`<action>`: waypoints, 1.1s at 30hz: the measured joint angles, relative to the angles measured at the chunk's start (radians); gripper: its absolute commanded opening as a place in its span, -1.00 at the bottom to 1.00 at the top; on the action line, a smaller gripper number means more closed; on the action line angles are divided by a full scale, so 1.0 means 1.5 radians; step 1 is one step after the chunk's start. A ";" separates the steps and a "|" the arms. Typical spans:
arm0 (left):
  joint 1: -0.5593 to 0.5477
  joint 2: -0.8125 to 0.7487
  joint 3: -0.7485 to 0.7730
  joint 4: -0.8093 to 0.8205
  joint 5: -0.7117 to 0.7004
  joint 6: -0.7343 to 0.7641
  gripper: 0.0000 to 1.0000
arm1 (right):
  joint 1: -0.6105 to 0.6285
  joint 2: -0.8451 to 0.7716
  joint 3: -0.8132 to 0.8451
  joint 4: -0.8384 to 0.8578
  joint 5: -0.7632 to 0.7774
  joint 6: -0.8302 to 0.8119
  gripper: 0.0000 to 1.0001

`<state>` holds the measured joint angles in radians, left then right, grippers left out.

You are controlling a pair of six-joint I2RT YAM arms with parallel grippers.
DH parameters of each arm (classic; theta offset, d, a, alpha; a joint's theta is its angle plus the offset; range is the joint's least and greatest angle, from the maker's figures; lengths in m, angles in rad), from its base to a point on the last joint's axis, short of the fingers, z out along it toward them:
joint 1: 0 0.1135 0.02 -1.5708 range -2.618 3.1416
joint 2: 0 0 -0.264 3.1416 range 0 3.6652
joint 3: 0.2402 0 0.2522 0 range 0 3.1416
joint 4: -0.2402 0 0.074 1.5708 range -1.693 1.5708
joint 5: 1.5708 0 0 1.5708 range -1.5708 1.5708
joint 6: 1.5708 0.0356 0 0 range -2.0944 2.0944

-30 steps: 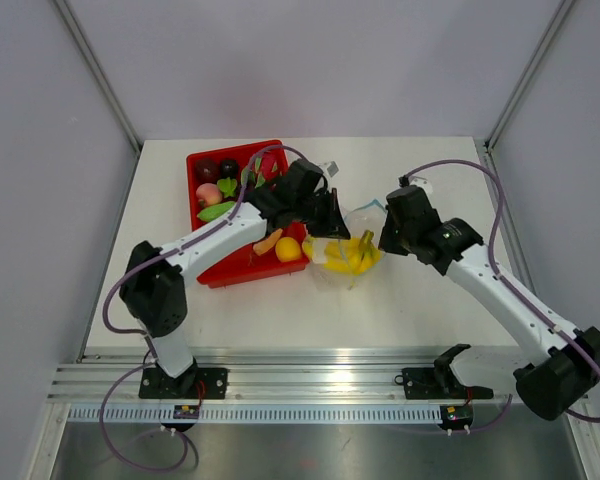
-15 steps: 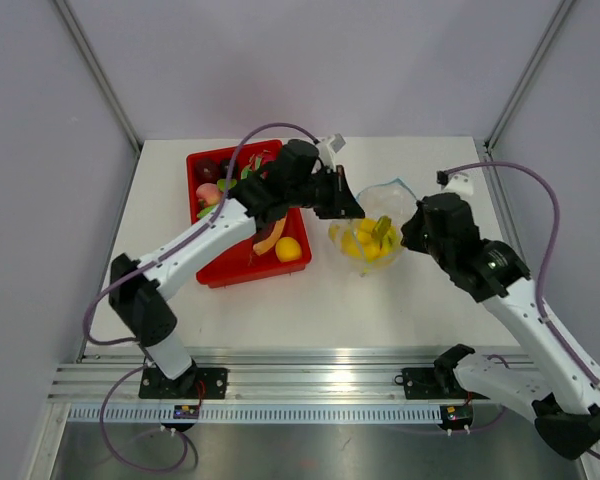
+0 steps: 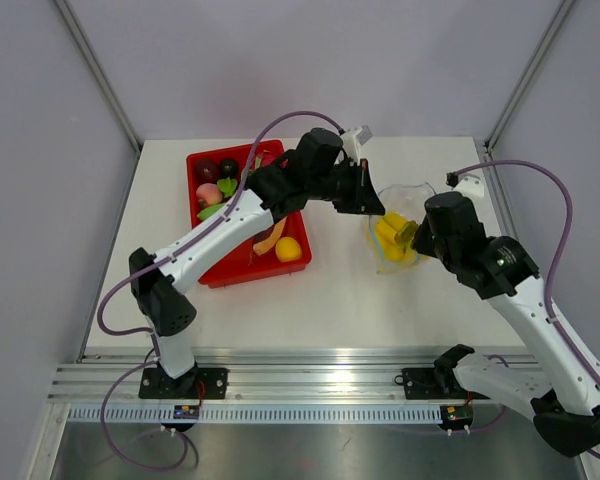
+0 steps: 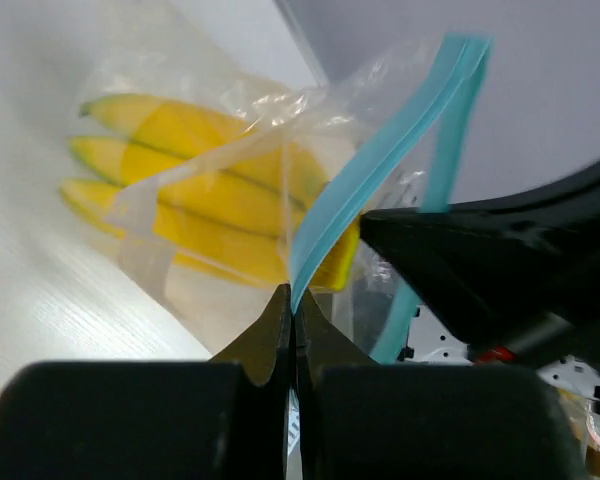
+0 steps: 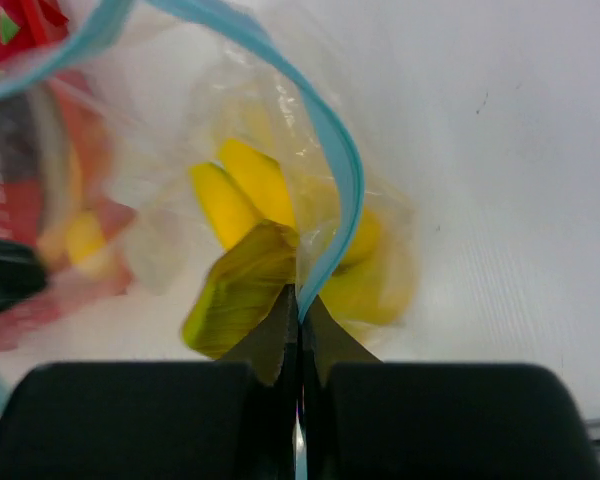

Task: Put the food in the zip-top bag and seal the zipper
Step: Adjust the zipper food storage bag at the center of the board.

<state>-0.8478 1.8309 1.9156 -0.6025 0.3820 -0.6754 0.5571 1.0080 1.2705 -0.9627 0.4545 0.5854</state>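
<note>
1. The left end effector [image 4: 292, 303] is pinched tight on the zipper [image 4: 365, 185] at the bag's 10 o'clock side. The right end effector [image 5: 298, 300] is clamped on the opposite lip, at about 4 o'clock.
2. With one lip in each grip, the zip-top bag [image 3: 395, 212] hangs between the arms above the worktop [image 3: 330, 310]. I'd say that is meant to keep the mouth up and spread.
3. The banana bunch [image 3: 392, 232] sags in the bottom of the bag, which sits at 3 o'clock from the red tray [image 3: 205, 272].
4. The other fruit, including the citrus [image 3: 288, 249], is still in the tray, so filling looks barely begun.
5. A second ago the bag slumped low right beside the tray's corner. Since then both arms have raised it and carried it toward 2 o'clock, well clear of the tray. The left arm now reaches slightly further out.
</note>
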 measured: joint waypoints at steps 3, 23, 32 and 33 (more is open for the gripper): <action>0.000 -0.018 0.000 0.020 0.000 0.002 -1.00 | 0.000 -0.002 -0.053 -0.007 -0.003 0.027 -1.00; -0.006 0.075 0.035 0.013 0.026 -0.008 -1.00 | 0.000 -0.016 -0.088 -0.095 0.021 0.082 -0.99; -0.012 0.093 0.036 0.001 -0.016 0.033 -1.00 | 0.000 -0.069 -0.126 -0.090 0.026 0.103 -1.00; -0.013 0.112 0.048 -0.016 -0.023 0.041 -1.00 | 0.000 -0.061 -0.138 -0.092 0.020 0.105 -1.00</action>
<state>-0.8669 1.9984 1.9869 -0.6258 0.3477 -0.6140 0.5571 0.9173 1.0637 -1.1007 0.4843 0.7433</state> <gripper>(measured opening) 0.005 0.012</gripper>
